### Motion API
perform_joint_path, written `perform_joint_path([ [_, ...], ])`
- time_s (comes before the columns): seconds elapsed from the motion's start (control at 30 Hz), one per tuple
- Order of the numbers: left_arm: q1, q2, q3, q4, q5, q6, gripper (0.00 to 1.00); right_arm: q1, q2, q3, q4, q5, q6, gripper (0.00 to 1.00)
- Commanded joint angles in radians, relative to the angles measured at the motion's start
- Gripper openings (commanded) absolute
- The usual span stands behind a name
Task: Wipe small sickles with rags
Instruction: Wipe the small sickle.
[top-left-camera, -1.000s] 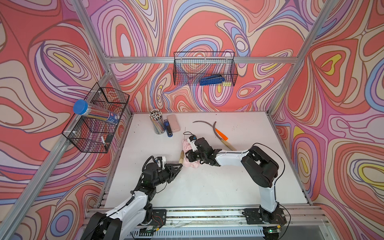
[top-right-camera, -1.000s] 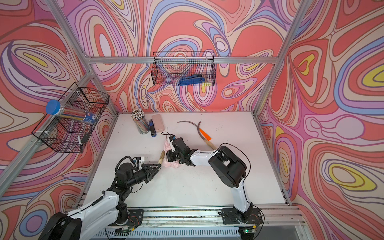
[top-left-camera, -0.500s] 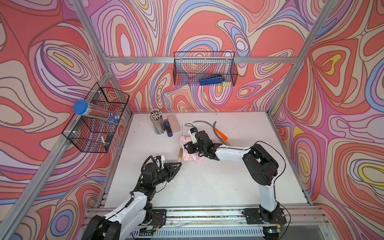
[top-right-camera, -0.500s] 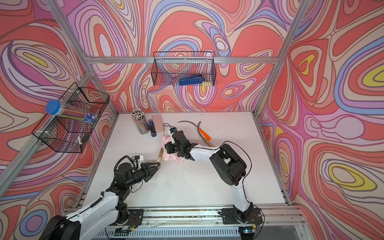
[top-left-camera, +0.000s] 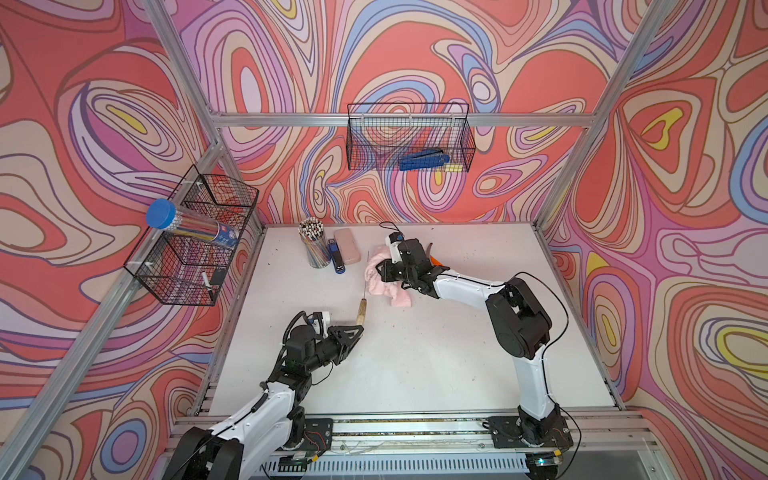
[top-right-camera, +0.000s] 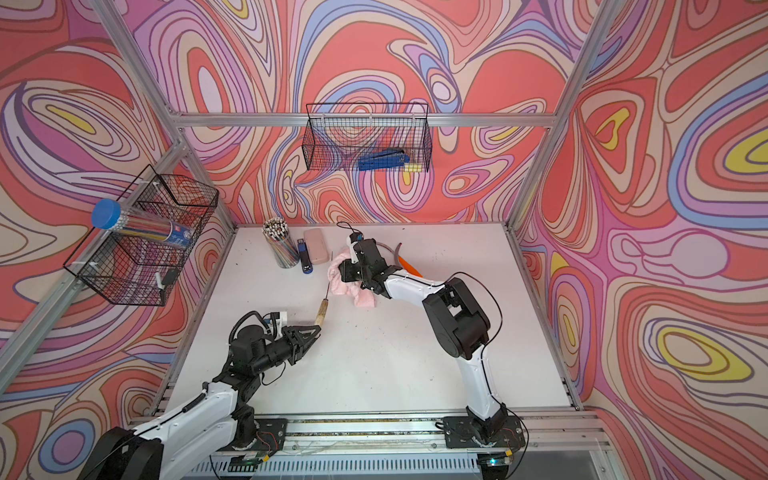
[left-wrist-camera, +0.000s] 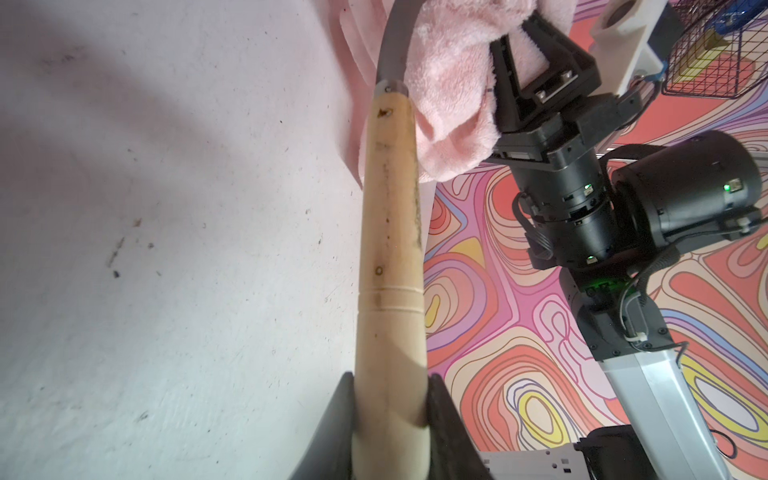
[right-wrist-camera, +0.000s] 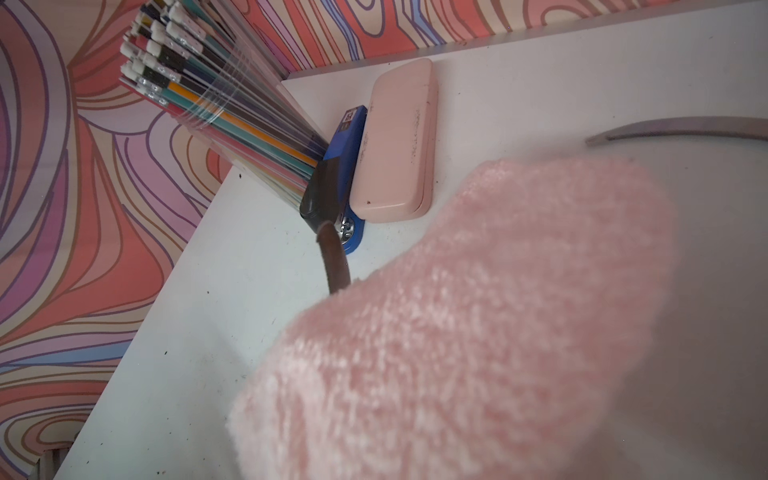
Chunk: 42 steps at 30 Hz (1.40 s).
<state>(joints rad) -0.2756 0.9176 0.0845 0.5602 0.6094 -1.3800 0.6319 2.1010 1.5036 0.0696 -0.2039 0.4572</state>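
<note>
**Both top views.** Left hand (top-left-camera: 357, 328) near the front of the worktop (top-left-camera: 415, 361), pressed together on the butt of the wooden-handled sickle (top-left-camera: 360, 312). Pale handle just past the fingertips. Dark blade edge-on, no more than a thin line. Long axis running from the hand away toward the back wall, with the tip ending beside the pink case (top-left-camera: 346, 246) and blue stapler (top-left-camera: 337, 261). Rag (top-left-camera: 395, 297) pale pink and fluffy, bunched against the blade on the right arm's side. Right hand (top-left-camera: 383, 272) on top of the rag, clamped into the pile. Orange-handled sickle (top-right-camera: 409, 268) behind that wrist, mostly hidden.

**Left wrist view.** Two dark fingers (left-wrist-camera: 444, 436) flanking the thick end of the handle and gripping it. Handle (left-wrist-camera: 390, 270) pale, flecked with dark marks, ringed by two grooves and capped with a grey ferrule. Grey blade (left-wrist-camera: 395, 41) curving off beyond the ferrule. Rag (left-wrist-camera: 449, 104) touching both blade and handle end, a fold of it pinched between the right hand's black fingers (left-wrist-camera: 503, 70).

**Right wrist view.** Rag (left-wrist-camera: 457, 124) blurred and close, filling the lower middle of the frame. Right hand's own fingers hidden behind it. Dark brown blade end (right-wrist-camera: 336, 266) poking out from under the rag's edge, aimed at the stapler. Pink case touching the stapler on one side, pencil cup (right-wrist-camera: 216, 95) on the other. Another grey blade (right-wrist-camera: 685, 124) flat on the worktop beyond the rag.
</note>
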Motion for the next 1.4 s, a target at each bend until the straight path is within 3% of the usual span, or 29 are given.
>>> perform_joint_path([
  [0.0, 0.004, 0.007, 0.014, 0.017, 0.021, 0.004, 0.00, -0.016, -0.077, 0.026, 0.010, 0.005, -0.021, 0.00],
  [0.5, 0.008, -0.005, 0.010, 0.006, 0.019, 0.005, 0.00, -0.075, -0.152, -0.002, -0.026, 0.068, 0.019, 0.00],
  [0.73, 0.008, -0.017, 0.010, 0.006, 0.023, 0.007, 0.00, -0.080, -0.028, 0.153, -0.128, 0.106, 0.001, 0.00],
  [0.93, 0.008, -0.022, 0.010, 0.014, 0.023, 0.007, 0.00, -0.080, 0.077, 0.243, -0.150, 0.035, 0.015, 0.00],
  [1.37, 0.010, -0.015, 0.012, 0.029, 0.024, 0.009, 0.00, -0.001, 0.058, 0.105, -0.043, -0.039, -0.002, 0.00],
])
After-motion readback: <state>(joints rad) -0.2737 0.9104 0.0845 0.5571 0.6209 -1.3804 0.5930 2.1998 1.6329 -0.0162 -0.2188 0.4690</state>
